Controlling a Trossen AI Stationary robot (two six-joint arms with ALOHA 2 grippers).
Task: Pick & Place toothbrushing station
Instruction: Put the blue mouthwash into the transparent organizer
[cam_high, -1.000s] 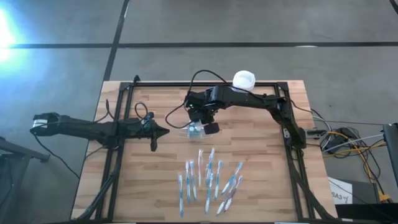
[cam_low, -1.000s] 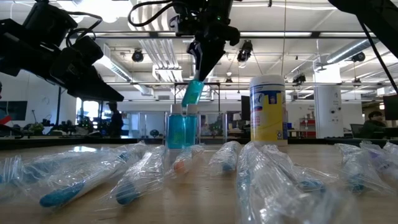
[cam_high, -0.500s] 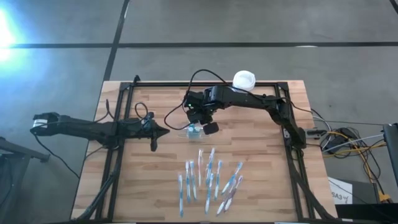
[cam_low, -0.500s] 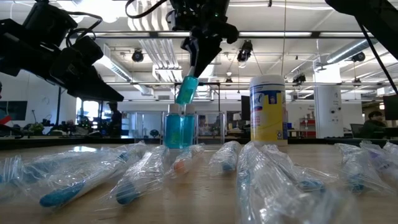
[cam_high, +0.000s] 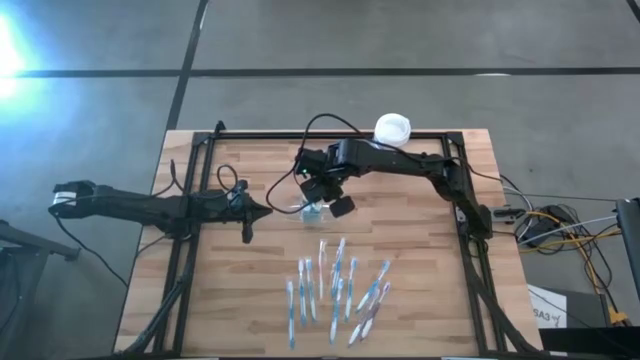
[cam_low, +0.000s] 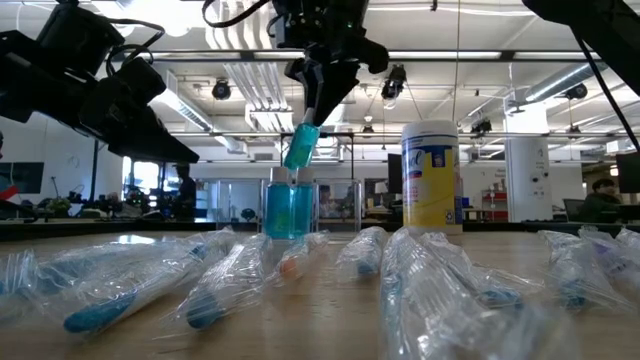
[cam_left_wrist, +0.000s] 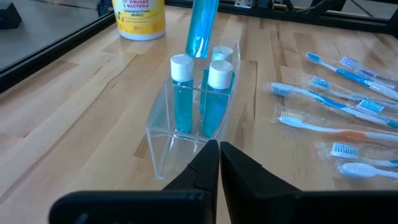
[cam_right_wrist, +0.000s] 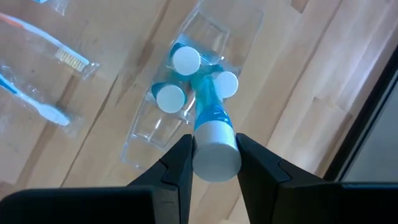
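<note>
The toothbrushing station (cam_left_wrist: 163, 138) is a clear plastic holder standing on the wooden table, with three white-capped blue tubes (cam_left_wrist: 181, 93) upright in it. It also shows in the high view, toothbrushing station (cam_high: 313, 211), and in the right wrist view, toothbrushing station (cam_right_wrist: 205, 37). My right gripper (cam_right_wrist: 216, 158) hangs over it, shut on another blue tube (cam_low: 300, 146). My left gripper (cam_left_wrist: 219, 155) is shut and stays level to the holder's left, short of its end, touching nothing. My right gripper pinches the blue tube at its white cap end (cam_right_wrist: 216, 144) between its two fingers, coming steeply from above. The tube hangs tilted below the fingers. Its lower end (cam_left_wrist: 198, 50) is just over the caps in the holder; I cannot tell whether it touches them.
Several wrapped toothbrushes (cam_high: 335, 290) lie scattered on the near half of the table, right of my left gripper in its wrist view, toothbrushes (cam_left_wrist: 336, 106). A white-lidded yellow canister (cam_low: 432, 178) stands at the far edge. Black frame rails (cam_high: 190, 260) run along the table's sides.
My right gripper has rolled about its own pointing line above the holder. The held tube has swung with it, its lower end shifting slightly toward the table's left while staying over the caps.
</note>
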